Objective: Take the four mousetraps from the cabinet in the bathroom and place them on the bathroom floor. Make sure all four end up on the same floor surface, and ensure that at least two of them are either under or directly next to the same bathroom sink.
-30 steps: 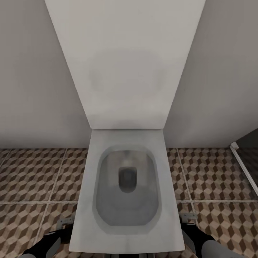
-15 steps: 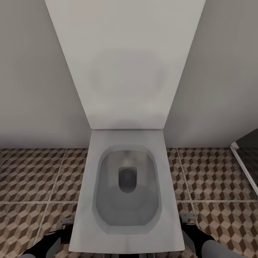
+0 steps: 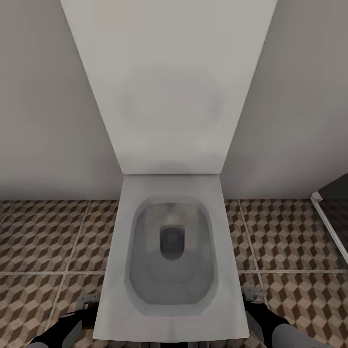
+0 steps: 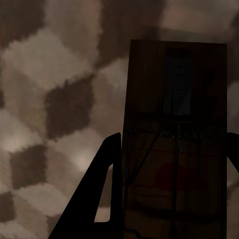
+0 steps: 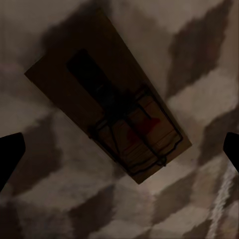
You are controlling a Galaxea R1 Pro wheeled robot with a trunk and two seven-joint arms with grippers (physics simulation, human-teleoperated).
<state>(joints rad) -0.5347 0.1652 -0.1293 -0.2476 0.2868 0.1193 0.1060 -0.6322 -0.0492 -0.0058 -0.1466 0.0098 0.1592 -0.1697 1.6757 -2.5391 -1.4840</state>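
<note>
In the left wrist view a dark-brown mousetrap point(image 4: 174, 124) with its metal spring bar stands between the two black fingers of my left gripper point(image 4: 174, 169). The fingers press its long edges, just over the cube-patterned bathroom floor point(image 4: 55, 99). A second mousetrap point(image 5: 107, 117) lies flat and askew on the floor tiles point(image 5: 199, 74) in the right wrist view. My right gripper point(image 5: 119, 149) hangs open above it, fingers far apart on either side and clear of it. In the head view both grippers reach down beside the toilet, left point(image 3: 86, 303) and right point(image 3: 253, 294). The cabinet and sink are out of view.
A white toilet point(image 3: 125, 232) with its lid raised stands straight ahead against the pale wall point(image 3: 43, 121), between my two arms. Patterned floor tiles point(image 3: 48, 237) spread to both sides. A dark panel with a white frame point(image 3: 328, 217) sits at the right edge.
</note>
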